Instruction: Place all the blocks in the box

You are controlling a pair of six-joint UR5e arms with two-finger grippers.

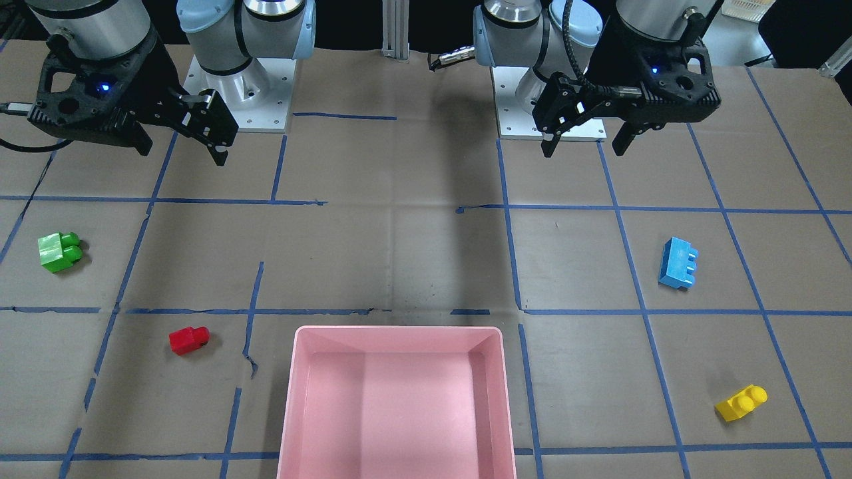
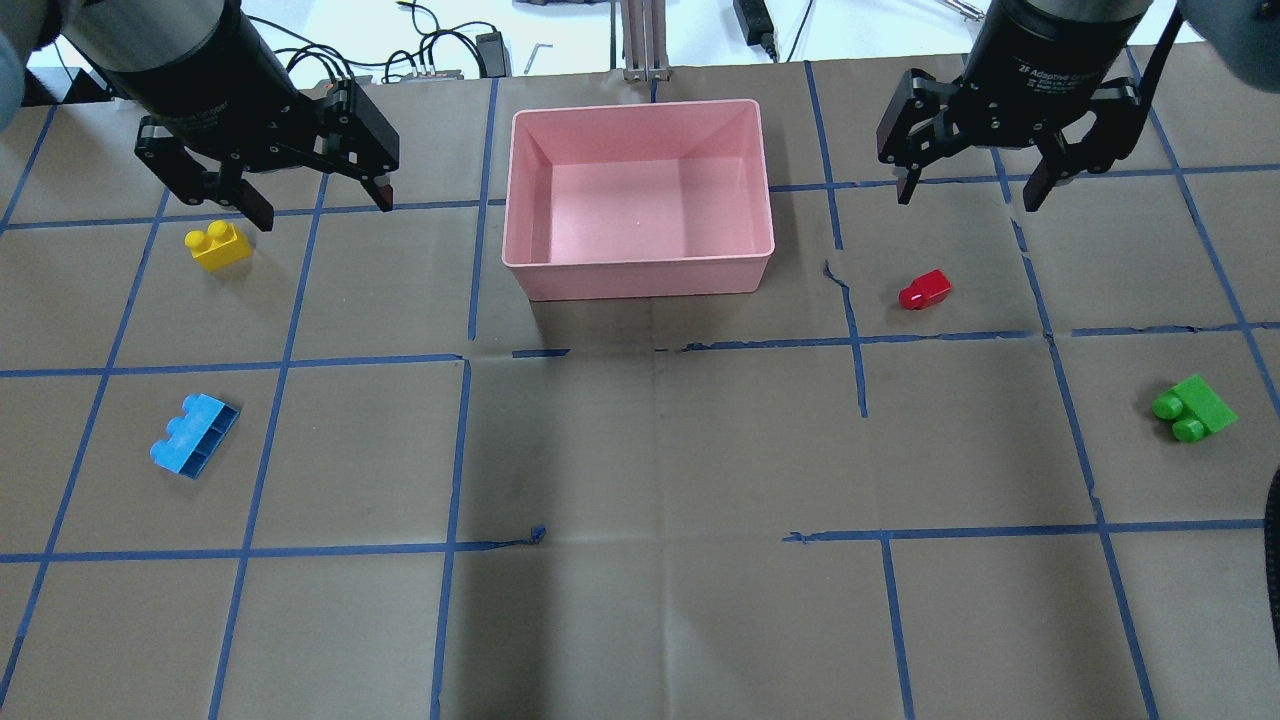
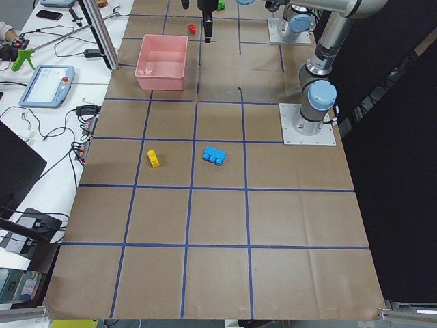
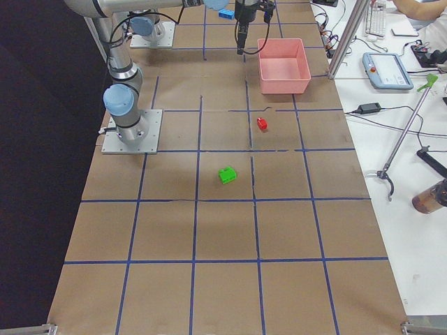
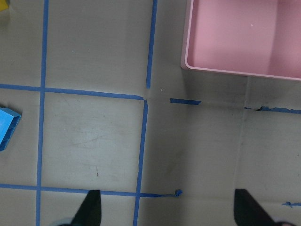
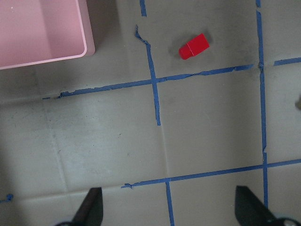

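Observation:
The pink box (image 2: pixel 640 268) stands empty at the table's far middle; it also shows in the front view (image 1: pixel 398 330). The yellow block (image 2: pixel 219 245) and the blue block (image 2: pixel 195 435) lie on the left half. The red block (image 2: pixel 924 290) and the green block (image 2: pixel 1193 408) lie on the right half. My left gripper (image 2: pixel 320 205) hangs open and empty above the table, just right of the yellow block. My right gripper (image 2: pixel 967 197) hangs open and empty above and beyond the red block (image 6: pixel 194 46). The left wrist view shows the blue block's edge (image 5: pixel 7 134).
Brown paper with a blue tape grid (image 2: pixel 460 350) covers the table. The arm bases (image 1: pixel 239 100) stand at the robot's edge. Cables and devices (image 2: pixel 450 60) lie beyond the box. Teach pendants (image 3: pixel 48 85) and cables sit on the side desk.

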